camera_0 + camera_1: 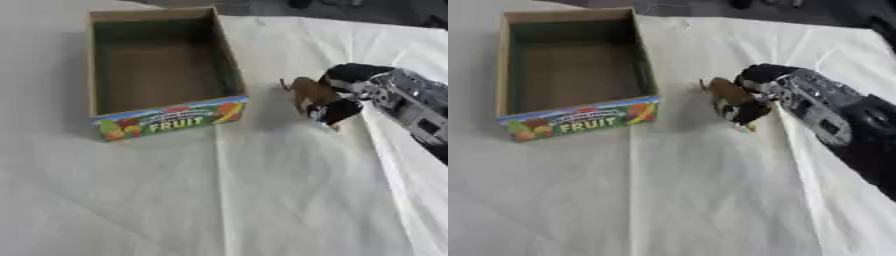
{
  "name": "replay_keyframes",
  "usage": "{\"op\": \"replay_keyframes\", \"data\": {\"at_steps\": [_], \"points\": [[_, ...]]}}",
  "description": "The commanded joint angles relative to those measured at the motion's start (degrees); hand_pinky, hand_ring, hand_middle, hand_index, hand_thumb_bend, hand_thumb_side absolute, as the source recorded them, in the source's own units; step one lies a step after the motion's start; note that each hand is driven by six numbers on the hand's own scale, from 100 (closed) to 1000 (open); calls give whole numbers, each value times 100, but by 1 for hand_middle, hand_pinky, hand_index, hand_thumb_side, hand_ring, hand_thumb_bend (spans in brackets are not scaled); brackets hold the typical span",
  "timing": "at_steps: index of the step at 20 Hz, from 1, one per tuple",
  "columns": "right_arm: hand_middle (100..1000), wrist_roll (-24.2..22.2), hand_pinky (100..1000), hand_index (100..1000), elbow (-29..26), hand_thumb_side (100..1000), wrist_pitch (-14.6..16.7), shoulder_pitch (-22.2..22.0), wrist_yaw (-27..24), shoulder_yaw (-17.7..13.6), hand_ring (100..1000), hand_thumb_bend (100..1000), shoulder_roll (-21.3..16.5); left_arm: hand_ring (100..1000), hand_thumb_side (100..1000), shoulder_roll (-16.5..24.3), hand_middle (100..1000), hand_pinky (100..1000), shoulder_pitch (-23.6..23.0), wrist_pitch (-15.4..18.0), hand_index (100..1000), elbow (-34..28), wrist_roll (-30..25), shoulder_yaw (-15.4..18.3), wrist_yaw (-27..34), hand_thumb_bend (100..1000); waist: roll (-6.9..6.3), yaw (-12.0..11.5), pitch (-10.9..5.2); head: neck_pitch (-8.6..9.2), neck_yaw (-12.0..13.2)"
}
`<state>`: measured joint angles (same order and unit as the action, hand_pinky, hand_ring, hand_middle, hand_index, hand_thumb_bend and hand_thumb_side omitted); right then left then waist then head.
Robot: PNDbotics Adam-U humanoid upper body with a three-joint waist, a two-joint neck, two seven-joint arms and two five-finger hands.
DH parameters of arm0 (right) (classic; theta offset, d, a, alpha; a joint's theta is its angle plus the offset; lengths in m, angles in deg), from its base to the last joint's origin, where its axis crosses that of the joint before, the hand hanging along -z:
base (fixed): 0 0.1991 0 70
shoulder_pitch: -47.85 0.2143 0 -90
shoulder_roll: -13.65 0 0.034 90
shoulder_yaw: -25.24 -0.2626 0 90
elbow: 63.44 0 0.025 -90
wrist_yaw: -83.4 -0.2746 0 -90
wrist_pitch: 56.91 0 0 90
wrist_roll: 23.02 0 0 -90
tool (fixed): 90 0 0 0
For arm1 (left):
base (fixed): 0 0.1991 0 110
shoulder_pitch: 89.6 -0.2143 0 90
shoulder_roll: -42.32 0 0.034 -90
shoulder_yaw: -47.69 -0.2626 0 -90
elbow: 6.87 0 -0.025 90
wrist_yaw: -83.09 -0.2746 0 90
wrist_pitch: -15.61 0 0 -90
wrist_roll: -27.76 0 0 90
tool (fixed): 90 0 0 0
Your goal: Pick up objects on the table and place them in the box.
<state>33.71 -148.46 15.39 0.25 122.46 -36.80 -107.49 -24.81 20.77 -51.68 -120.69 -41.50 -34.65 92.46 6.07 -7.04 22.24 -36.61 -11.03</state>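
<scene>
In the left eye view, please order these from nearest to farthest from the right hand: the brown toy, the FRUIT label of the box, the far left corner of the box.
1. Brown toy: within the fingers of the right hand, right of the box.
2. FRUIT label: on the near wall of the box, left of the hand.
3. Far left corner: at the top left of the view.

White cloth (289,200) covers the whole table, w/ fold creases running lengthwise and across the middle. Past the cloth's far edge, a dark strip (754,11) along the top of both views. Something dark and rounded sits in that strip near top centre; can't make out what it is.
</scene>
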Motion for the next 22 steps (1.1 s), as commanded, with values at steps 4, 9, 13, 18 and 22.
{"op": "replay_keyframes", "data": {"at_steps": [4, 9, 13, 18, 22], "points": [[544, 85, 761, 607, -234, 535, -158, 65, -173, -153, 816, 100, -249, 913, 100, 187, 835, 701, 63, 0, 910, -77, 5, 60, 27, 543, -43, 28, -168, 45, 0], [524, 90, 759, 586, -441, 508, -225, 69, -255, -217, 808, 100, -321, 912, 100, 198, 835, 700, 67, 4, 910, -77, 3, 61, 44, 546, -45, 63, -216, 34, 22], [484, 81, 748, 534, -582, 489, -288, 98, -261, -248, 789, 100, -373, 912, 100, 205, 835, 700, 72, 5, 910, -77, 0, 59, 57, 547, -35, 80, -254, 29, 28], [462, 83, 749, 507, -873, 456, -330, 129, -325, -335, 781, 100, -486, 912, 100, 227, 835, 701, 71, 2, 910, -77, -5, 56, 72, 549, -23, 95, -310, -4, 62], [458, -49, 749, 504, -1191, 432, -325, 273, -423, -419, 780, 100, -604, 912, 100, 258, 835, 702, 77, -6, 909, -77, -23, 39, 89, 554, 1, 123, -391, -47, 99]]}}
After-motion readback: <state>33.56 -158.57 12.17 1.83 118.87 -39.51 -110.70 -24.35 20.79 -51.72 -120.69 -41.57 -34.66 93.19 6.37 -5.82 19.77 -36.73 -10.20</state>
